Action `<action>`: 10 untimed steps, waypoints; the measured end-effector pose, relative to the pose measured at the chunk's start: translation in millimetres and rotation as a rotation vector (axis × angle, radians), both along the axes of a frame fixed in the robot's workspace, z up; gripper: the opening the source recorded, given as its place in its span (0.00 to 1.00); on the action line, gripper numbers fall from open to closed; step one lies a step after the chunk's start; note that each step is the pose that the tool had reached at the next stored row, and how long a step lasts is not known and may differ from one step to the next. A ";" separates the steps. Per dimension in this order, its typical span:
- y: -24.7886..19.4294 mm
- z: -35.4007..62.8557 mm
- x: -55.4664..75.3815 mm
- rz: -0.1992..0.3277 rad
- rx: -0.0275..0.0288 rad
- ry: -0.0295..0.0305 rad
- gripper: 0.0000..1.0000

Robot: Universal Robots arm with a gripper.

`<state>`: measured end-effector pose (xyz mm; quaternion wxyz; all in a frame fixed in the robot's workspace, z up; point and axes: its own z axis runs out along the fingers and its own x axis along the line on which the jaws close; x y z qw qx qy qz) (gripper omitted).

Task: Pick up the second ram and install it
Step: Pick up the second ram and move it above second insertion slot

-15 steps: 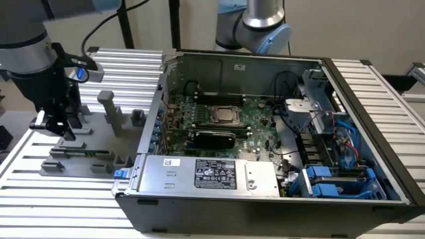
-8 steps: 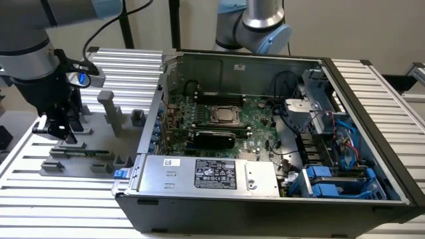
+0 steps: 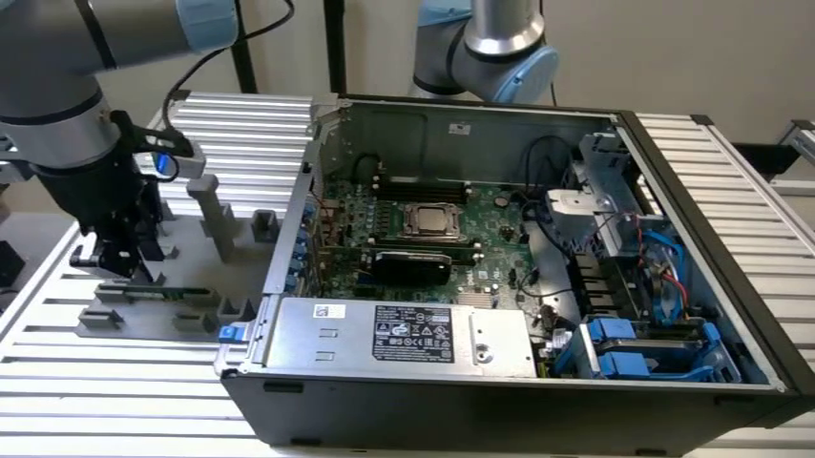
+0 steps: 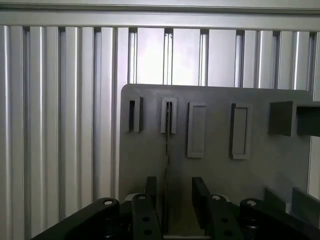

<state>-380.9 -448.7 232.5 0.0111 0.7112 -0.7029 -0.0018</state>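
The second ram (image 3: pixel 156 291) is a thin green stick standing on edge in a slot of the grey holder (image 3: pixel 191 322) at the exterior view's left, outside the computer case. In the wrist view the ram (image 4: pixel 167 145) shows edge-on as a thin dark line running down the holder plate (image 4: pixel 215 170). My gripper (image 3: pixel 121 267) hangs low over the stick's end farther to the exterior view's left. The gripper (image 4: pixel 175 184) is open, its two dark fingers (image 4: pixel 151 192) on either side of the stick, one of them close beside it.
The open computer case (image 3: pixel 713 248) fills the middle and right, with the green motherboard (image 3: pixel 497 215), long black slots (image 3: pixel 421 184), the processor socket (image 3: pixel 433 221) and a silver power supply (image 3: pixel 395 334). Grey posts (image 3: pixel 217 215) rise from the holder. A second arm (image 3: pixel 491 48) stands behind the case.
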 end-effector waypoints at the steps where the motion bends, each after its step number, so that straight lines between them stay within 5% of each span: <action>1: 0.0 -1.8 0.0 0.000 0.0000 -0.0008 1.00; 10: 0.0 -18.1 -0.2 -0.001 0.0000 -0.0049 1.00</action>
